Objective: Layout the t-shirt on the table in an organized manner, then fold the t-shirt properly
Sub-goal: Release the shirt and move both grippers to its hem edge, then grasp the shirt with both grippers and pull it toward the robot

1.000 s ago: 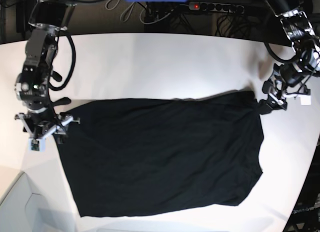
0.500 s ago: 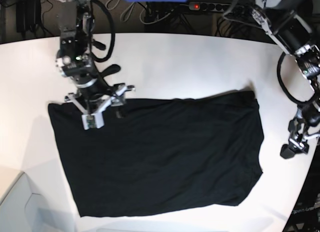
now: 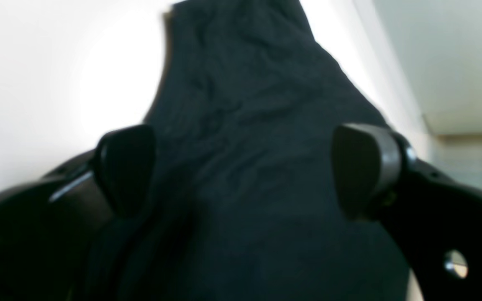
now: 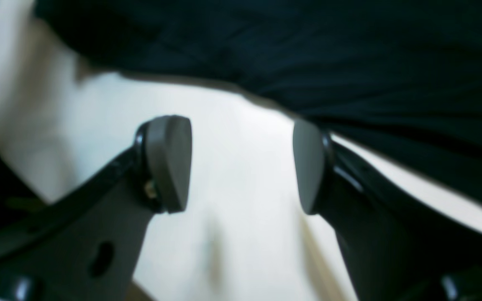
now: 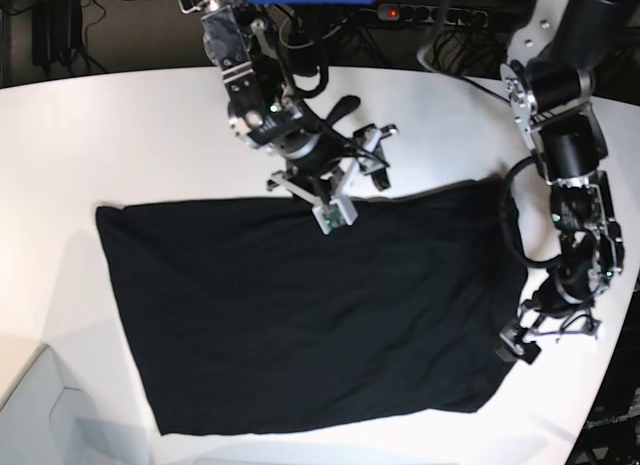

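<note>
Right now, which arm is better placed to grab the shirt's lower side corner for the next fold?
Left. The left gripper hangs open at the t-shirt's side edge near that corner; the open right gripper sits at the far top edge.

text: none legible | labels: none | signs: none

Both wrist views are blurred. In the left wrist view the t-shirt [image 3: 249, 138] is cut off by the bottom edge, and its weave and any tag or print cannot be made out. In the right wrist view the t-shirt is cut off by the top and right edges. In the base view the surface [image 5: 150, 135] is cut off left, right and below, and the t-shirt's upper edge is partly hidden behind the right tool [image 5: 345, 190].
</note>
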`<state>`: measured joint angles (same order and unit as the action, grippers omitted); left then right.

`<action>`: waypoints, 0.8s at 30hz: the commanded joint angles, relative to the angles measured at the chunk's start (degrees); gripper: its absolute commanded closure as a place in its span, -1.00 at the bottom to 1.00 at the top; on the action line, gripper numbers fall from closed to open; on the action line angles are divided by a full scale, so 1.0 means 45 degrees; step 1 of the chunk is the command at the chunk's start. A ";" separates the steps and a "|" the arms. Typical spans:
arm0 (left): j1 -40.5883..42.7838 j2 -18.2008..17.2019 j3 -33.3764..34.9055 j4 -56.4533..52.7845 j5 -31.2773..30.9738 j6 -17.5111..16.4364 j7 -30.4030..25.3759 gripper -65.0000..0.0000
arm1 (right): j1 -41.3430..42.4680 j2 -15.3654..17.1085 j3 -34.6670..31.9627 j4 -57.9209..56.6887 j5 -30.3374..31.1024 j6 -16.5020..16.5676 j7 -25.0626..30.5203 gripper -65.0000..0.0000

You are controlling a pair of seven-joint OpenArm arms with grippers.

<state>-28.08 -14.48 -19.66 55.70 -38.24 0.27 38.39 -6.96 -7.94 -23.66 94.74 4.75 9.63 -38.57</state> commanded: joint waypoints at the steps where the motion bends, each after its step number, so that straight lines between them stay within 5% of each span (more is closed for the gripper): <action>1: -0.0413 -0.0133 0.0725 -0.0080 -0.0069 -0.0110 -0.0590 -1.00 | 0.0052 -0.0139 -0.0046 0.0231 0.0047 0.0039 0.0336 -0.17; 6: -0.0413 -0.0250 0.3597 -0.2229 -0.0050 -0.0110 -0.2817 -1.00 | -0.0358 -0.0022 0.0012 0.0290 0.0047 0.0039 0.0355 -0.17; 13: -0.0198 -0.0875 0.5707 -0.3988 -0.0050 -0.0110 -0.3755 -1.00 | -0.0358 0.0701 0.0032 0.0310 0.0086 0.0039 0.0375 -0.17; 24: 0.1912 -0.1949 0.5824 -0.3655 -0.0167 -0.0110 -0.3755 -1.00 | 0.1674 0.1365 0.1302 -0.2816 0.0126 0.0039 0.2036 -0.17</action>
<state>-21.47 -22.94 6.37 40.51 -37.89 -2.74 12.21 -0.40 -1.58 -17.87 81.21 4.86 9.56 -29.95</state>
